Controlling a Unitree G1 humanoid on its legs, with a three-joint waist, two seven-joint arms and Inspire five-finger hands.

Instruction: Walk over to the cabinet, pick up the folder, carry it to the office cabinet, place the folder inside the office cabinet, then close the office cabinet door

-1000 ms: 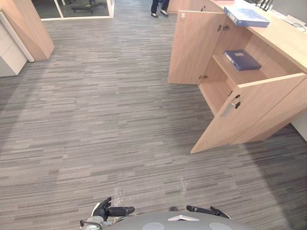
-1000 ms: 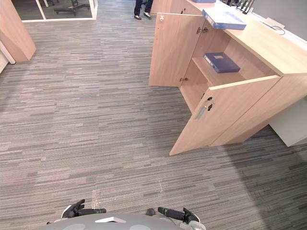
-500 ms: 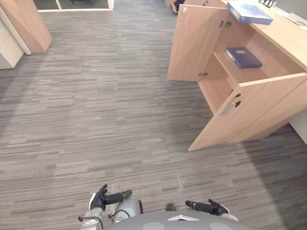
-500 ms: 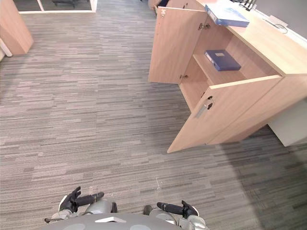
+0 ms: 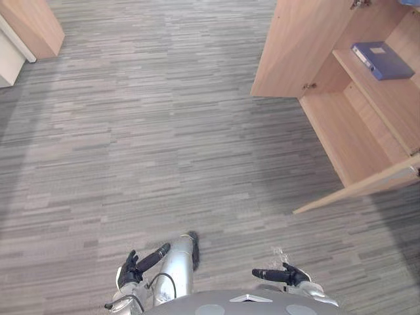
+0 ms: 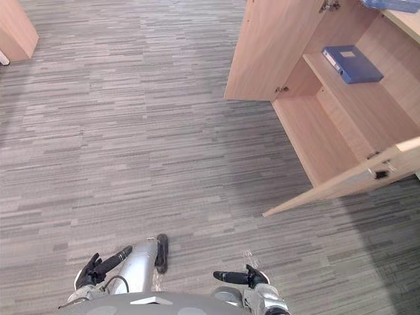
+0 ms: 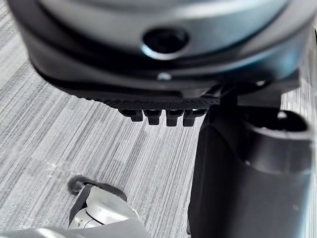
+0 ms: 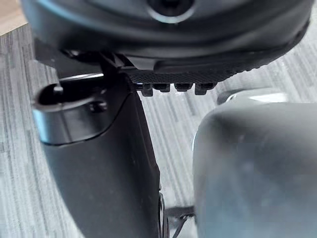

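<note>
Over the grey carpet floor (image 5: 131, 131), the open cabinet (image 5: 348, 141) stood ahead to the right. The folder (image 5: 382, 60) lay flat on its upper shelf, long axis along the shelf's front edge, nearer the right hand (image 5: 285, 274). This hand and the left hand (image 5: 134, 268) had straight fingers, holding nothing.

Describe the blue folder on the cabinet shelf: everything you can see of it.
The blue folder is a flat, rectangular binder with a hard-looking matte cover and a pale mark on its upper face. It lies flat and closed on the upper shelf of the open light-wood cabinet, a little askew to the shelf's edge, with its spine towards the open front. Only the shelf touches it; nothing lies on it.
</note>
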